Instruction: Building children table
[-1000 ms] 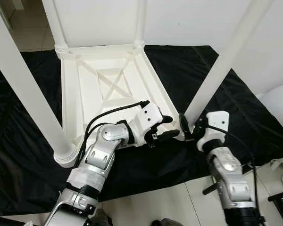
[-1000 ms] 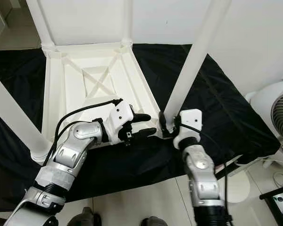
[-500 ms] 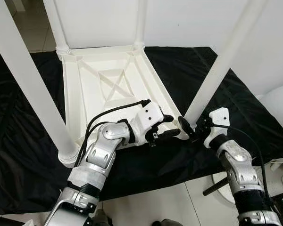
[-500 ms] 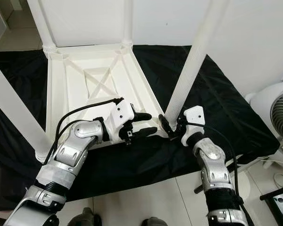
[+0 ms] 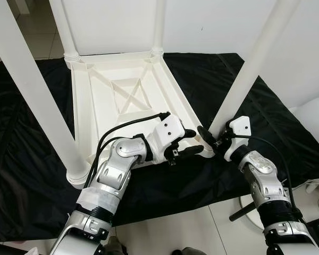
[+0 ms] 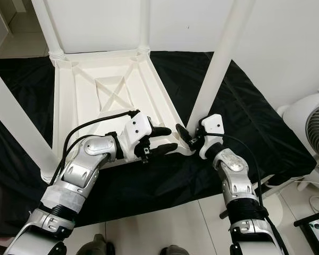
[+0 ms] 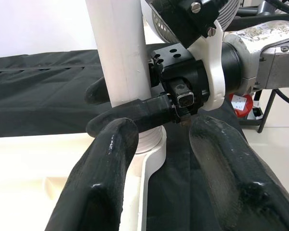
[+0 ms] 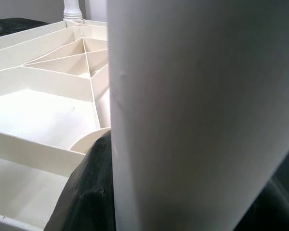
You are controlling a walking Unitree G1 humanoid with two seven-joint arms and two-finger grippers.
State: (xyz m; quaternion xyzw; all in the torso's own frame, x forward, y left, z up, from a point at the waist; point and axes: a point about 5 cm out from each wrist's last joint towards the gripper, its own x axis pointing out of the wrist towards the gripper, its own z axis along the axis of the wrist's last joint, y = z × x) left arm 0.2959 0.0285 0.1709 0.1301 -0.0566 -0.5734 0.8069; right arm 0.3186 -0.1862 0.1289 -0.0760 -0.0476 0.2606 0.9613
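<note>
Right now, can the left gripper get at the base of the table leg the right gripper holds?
Probably yes: the left gripper hangs open just beside that table leg, though a finger of the right gripper, which already clasps its base, lies between.

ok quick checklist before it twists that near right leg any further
1. Right tool around the near right leg at its base: ok, one finger wraps the front of the leg in the left wrist view.
2. Left tool clear of the leg: ok, open, hovering just short of the corner.
3. Leg seated in the corner socket: cannot tell, the collar meets the socket but depth is hidden.
4. Tabletop lying upside down, flat on the black cloth: ok.
5. The other three legs standing in their corners: ok, how tight cannot be told.
6. Fan on the robot's right apart from the right arm: ok.
</note>
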